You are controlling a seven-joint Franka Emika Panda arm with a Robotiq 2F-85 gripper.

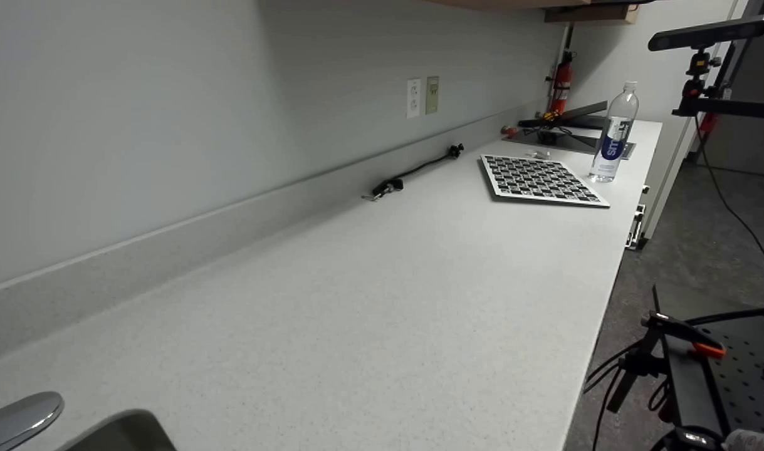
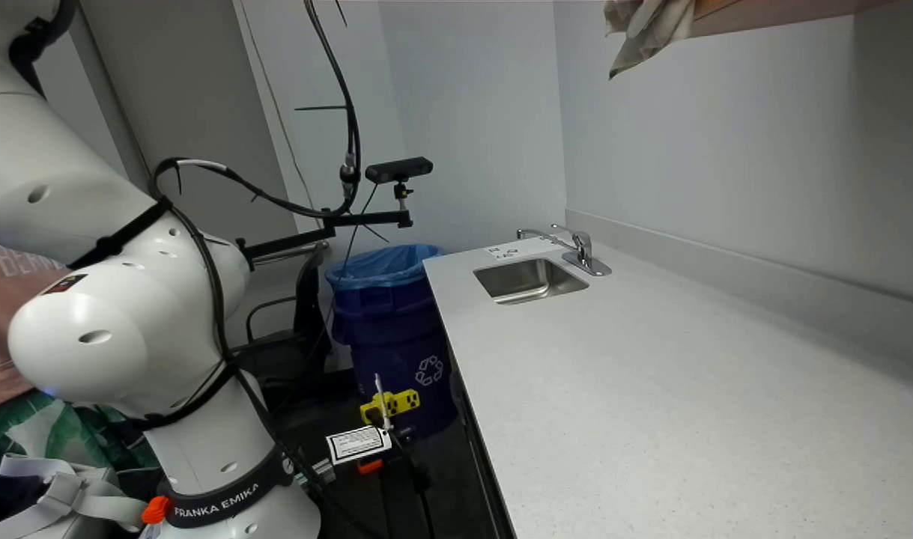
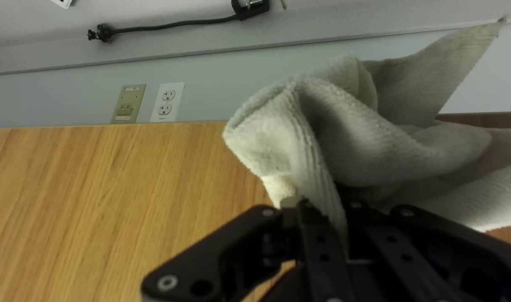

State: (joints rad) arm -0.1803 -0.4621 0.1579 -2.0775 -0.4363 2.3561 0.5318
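My gripper (image 3: pixel 326 207) is clamped on a pale cloth (image 3: pixel 364 144): its fingers are pressed together, with a fold of the fabric between them. The cloth is up in the air, at the height of the wooden cabinet (image 3: pixel 112 201), and the rest of it spreads in loose folds. In an exterior view the same cloth hangs at the upper edge, just beside the cabinet and well above the counter (image 2: pixel 688 419); my fingers are outside that view. Whether the fabric touches the wood, I cannot tell.

As for the progress, I judge that the grasping and the lifting are done, because the cloth is off the counter and it seems that only my grip carries it. What is left, in my opinion, is the setting down and the letting go: the cloth is not yet laid on anything that I can see, and I have not yet released it.

On the counter there are a black cord (image 3: pixel 154 28), a checkered board (image 1: pixel 538 180) and a bottle (image 1: pixel 615 134). The sink (image 2: pixel 531 278) is also well apart from the cloth.
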